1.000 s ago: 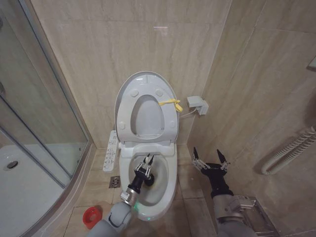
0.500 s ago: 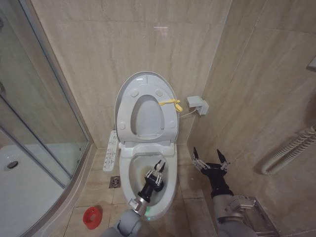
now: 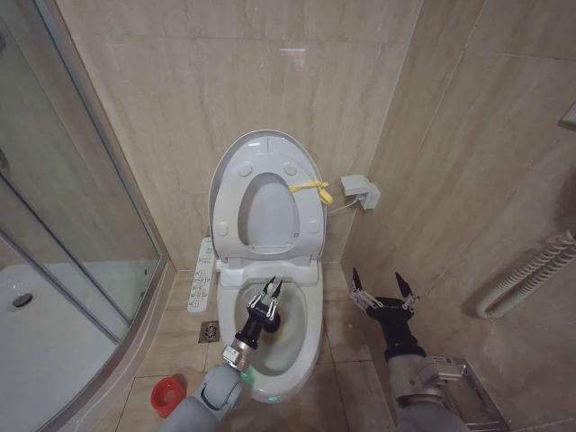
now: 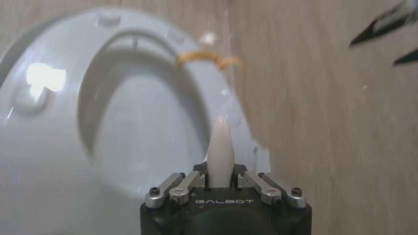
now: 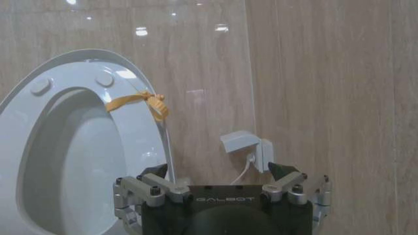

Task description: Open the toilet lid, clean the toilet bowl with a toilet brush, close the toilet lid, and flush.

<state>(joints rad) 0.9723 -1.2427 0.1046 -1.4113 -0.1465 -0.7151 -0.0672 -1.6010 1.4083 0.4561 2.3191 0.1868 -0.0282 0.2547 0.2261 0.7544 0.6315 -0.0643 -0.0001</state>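
At lower centre, the left gripper [image 3: 271, 289] clamps the toilet brush [image 4: 220, 147] handle to scrub inside the toilet bowl [image 3: 306, 335]; the toilet lid [image 3: 236, 160] stands raised, and the right gripper [image 3: 382, 288] waits wide open, empty.

1 toilet bowl [image 3: 301, 337], with 1 toilet lid [image 3: 236, 162] and 1 seat ring [image 3: 306, 225] raised against the wall. 1 yellow tie [image 3: 311, 189] on the ring. 1 button-panel arm [image 3: 203, 274]. 1 toilet brush [image 4: 220, 147] handle; 1 red holder [image 3: 167, 394] on the floor. 1 floor drain [image 3: 209, 331]. 1 wall socket [image 3: 360, 191]. 2 grippers: left gripper [image 3: 269, 298], right gripper [image 3: 382, 288]. 1 glass shower enclosure [image 3: 63, 225].
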